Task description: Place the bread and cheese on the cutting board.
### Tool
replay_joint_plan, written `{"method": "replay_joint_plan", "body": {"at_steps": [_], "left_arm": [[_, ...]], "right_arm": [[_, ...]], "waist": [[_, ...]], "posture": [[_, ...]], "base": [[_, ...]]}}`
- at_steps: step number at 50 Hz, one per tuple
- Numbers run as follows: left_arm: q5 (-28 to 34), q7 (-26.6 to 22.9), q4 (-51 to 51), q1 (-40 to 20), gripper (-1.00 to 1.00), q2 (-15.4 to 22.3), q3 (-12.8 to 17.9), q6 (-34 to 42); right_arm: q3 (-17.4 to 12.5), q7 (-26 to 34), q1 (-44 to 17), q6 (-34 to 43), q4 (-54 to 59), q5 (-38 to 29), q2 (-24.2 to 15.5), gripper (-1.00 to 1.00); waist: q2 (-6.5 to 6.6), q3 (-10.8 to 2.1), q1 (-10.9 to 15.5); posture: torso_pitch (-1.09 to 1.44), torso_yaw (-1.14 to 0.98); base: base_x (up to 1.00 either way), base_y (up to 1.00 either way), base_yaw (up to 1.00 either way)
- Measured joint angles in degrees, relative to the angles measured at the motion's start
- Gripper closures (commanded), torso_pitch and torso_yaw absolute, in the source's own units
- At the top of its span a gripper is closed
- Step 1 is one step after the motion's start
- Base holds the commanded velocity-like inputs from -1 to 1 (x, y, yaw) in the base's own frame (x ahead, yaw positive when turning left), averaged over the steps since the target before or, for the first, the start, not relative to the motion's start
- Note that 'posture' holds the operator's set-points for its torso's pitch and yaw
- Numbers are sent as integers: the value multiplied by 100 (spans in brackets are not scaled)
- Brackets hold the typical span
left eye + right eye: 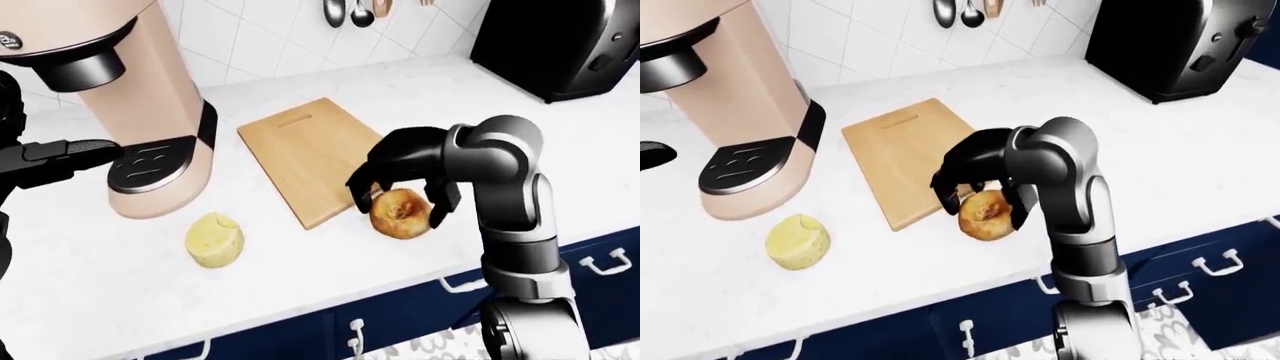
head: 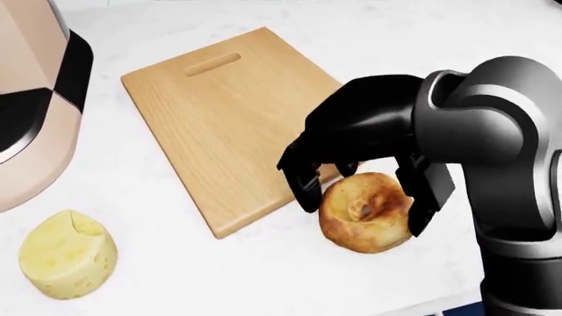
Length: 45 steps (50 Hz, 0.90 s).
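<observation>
Yellow cheese (image 2: 66, 255), one holed wedge-bitten round, lies on the white counter (image 2: 176, 276) left of the single wooden cutting board (image 2: 230, 112). Just right of the board's edge sits one browned bread roll (image 2: 364, 212), the right hand (image 2: 364, 187) arched over it, fingers closing in against its sides.

Wood cutting board (image 2: 211, 118), matt grain; glossy blk hand (image 2: 356, 191)

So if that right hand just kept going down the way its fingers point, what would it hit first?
Most likely the bread: the right hand hangs over it, fingers closing on it from both sides, on the counter beside the cutting board.
</observation>
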Motion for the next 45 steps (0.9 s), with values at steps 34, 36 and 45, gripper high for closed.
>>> {"method": "replay_joint_plan", "body": {"at_steps": [34,36,45], "left_arm": [[-47,55,13,-29,-100,40,-8,4],[-49,43,10,-20,-100,34,-15,-10],[-62,81,15,-42,-100,56,9,18]], "right_arm": [[79,-587,-2655,-260,3081,-144,-329,100],[108,-790,-2859,-372,3438,-212,-304,100],[245,-1788,-3945,-885,5296,-599,-196,100]], "waist": [[154,129,-112],[162,131,-110],[174,136,-92]], "posture": [[0,0],[0,0],[0,0]], "base": [[0,0,0],[0,0,0],[0,0,0]]}}
